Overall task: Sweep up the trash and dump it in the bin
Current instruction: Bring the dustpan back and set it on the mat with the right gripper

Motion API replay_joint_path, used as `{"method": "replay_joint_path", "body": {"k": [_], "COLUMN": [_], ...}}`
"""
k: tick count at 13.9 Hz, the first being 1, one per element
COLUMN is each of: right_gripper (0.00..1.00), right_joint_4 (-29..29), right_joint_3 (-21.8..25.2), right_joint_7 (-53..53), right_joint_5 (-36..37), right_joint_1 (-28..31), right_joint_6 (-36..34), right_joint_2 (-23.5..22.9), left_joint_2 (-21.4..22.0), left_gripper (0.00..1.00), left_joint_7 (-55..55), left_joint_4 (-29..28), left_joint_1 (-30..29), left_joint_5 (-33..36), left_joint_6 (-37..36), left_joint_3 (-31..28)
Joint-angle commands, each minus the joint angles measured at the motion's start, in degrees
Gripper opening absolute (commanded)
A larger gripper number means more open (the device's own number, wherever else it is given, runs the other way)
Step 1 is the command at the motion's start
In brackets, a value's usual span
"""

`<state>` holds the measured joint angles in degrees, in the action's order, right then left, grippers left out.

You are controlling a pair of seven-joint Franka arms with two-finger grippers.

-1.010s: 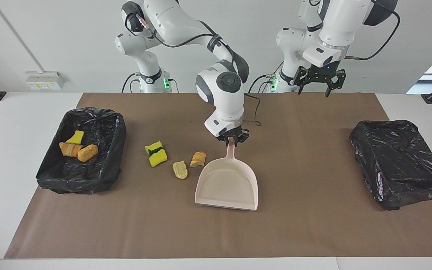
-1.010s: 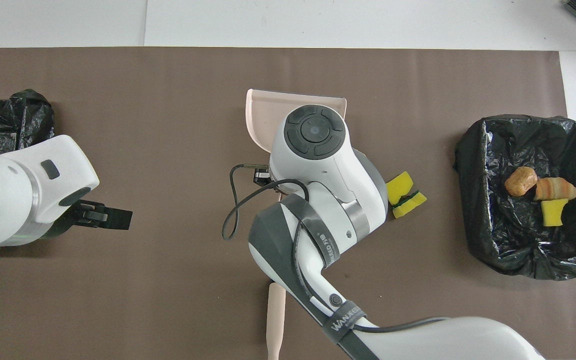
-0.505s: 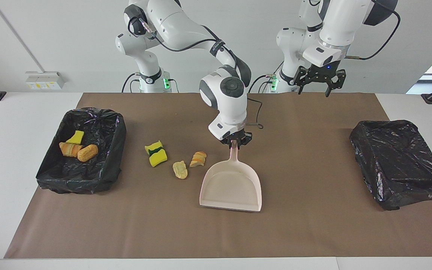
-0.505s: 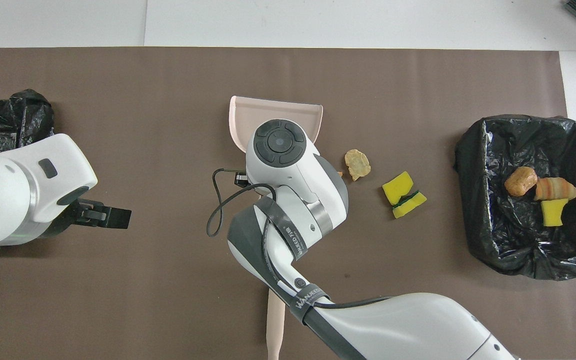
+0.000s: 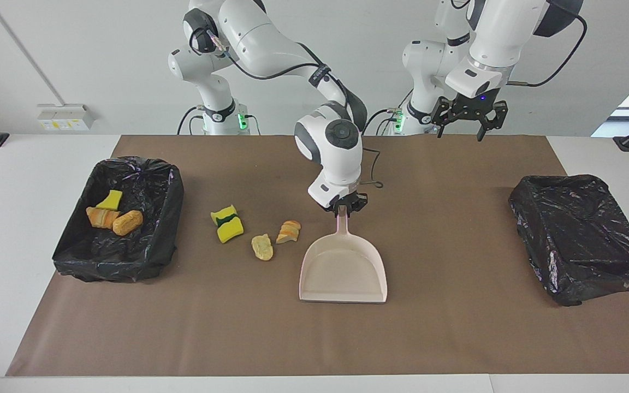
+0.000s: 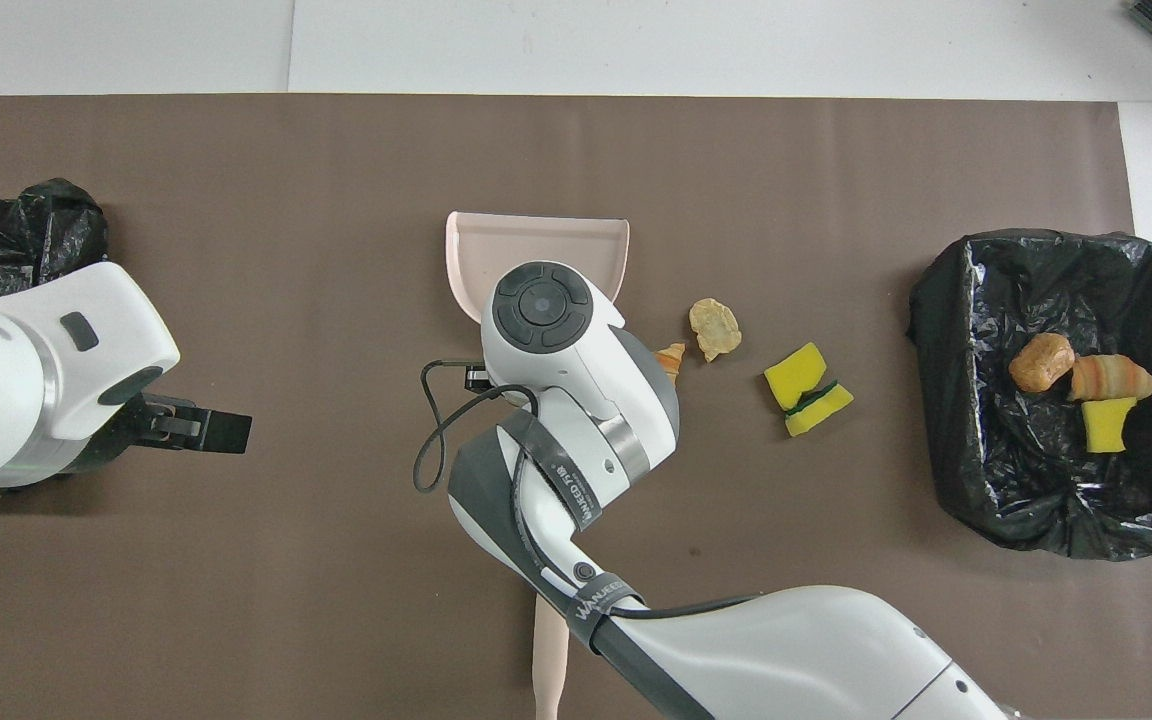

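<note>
Fingers of the right gripper (image 5: 343, 209) are opening at the dustpan (image 5: 344, 271) handle's tip beside three trash scraps (image 5: 262, 246), while the left gripper (image 5: 468, 121) waits, spread wide.

the right gripper (image 5: 345, 209), opening at the dustpan (image 5: 344, 270) handle, has slid the pan rightward in the facing view, away from the three loose scraps (image 5: 262, 246); its mouth now sits squarer to the frame's bottom edge.
</note>
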<state>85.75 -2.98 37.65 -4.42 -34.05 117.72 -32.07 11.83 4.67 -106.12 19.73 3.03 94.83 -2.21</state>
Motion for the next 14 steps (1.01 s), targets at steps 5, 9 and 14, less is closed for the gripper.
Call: {"method": "replay_joint_path", "body": {"k": [5,9,14], "right_gripper": [1.00,1.00,1.00], "right_joint_4": [1.2,2.0,16.6], "right_joint_3": [0.5,0.6,0.2], "right_joint_7": [-3.2,-5.3,-2.0], "right_joint_5": [-1.4,-1.3,-2.0], "right_joint_1": [4.6,6.5,1.9], "right_joint_6": [-1.5,-10.9,-18.9], "right_joint_2": [5.3,13.2,26.1], "left_joint_2": [-0.2,-0.3,-0.3], "left_gripper": [1.00,1.00,1.00], "left_joint_7": [-1.1,-1.1,-0.8], "left_joint_4": [1.3,1.3,1.3], "left_joint_1": [-1.2,-1.1,-1.4], "left_joint_5": [-0.4,-0.4,-0.4], "left_joint_6": [-1.4,-0.9,-0.9], "left_joint_3": [0.6,0.6,0.6]}}
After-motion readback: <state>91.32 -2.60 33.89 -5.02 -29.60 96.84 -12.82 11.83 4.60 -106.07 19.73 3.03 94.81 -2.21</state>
